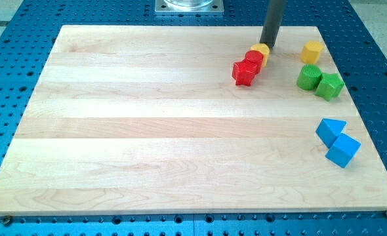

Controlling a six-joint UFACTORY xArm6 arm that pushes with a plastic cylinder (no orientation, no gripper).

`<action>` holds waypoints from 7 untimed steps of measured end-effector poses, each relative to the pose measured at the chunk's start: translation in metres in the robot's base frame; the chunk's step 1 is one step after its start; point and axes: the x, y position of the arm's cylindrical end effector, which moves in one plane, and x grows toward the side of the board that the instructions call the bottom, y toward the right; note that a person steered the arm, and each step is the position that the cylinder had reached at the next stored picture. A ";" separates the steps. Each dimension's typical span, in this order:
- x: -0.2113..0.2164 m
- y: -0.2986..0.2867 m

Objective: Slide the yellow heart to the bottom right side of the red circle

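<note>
Wooden surface (180, 131): my tip (269, 46), a jawless tool, touches yellow heart (262, 51) against red circle (254, 59); steer around gently.

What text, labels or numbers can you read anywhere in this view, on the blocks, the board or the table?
None: no word, label, number or sign shows anywhere.
The blocks, among them the yellow heart and the red circle, have plain faces.
The wooden board, the blue perforated table and my tip carry no markings.
</note>
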 end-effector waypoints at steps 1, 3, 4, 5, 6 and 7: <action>-0.019 -0.018; 0.039 -0.033; 0.048 -0.024; 0.045 -0.001; 0.050 -0.001; 0.072 -0.001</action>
